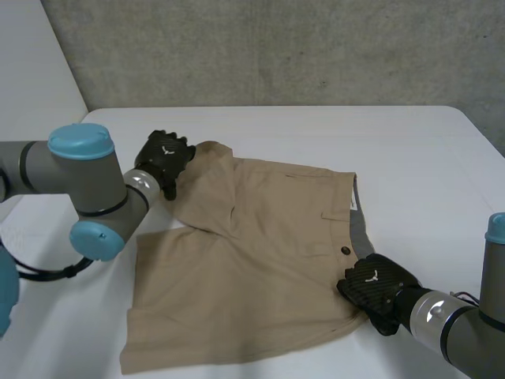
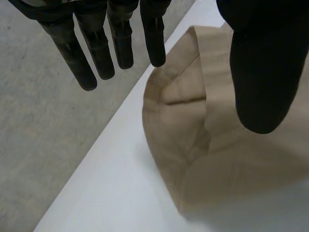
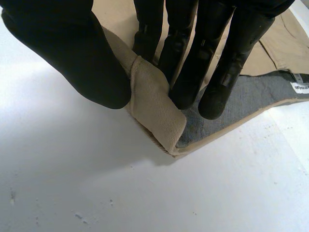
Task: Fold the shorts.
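The right robot hand sat at the near end of the shorts' waistband. It pinched the corner of that band between its thumb and its fingers, so that the tan cloth stood up in a small fold between them. Beside the pinched corner the grey inner side of the band lay open to view, with a white label on it farther along.

The shorts lay spread on the white worktop, waist toward the robot's right and legs toward its left. A dark button showed just beside the right hand. The nearer leg lay flat. The farther leg was rumpled and turned over on itself into a raised fold.

At that fold was the left robot hand, its fingers straight and held well apart from its thumb, with nothing gripped between them. The rounded edge of the leg lay under the hand, and I could not tell whether the thumb touched it.

Behind the worktop rose a grey concrete wall.
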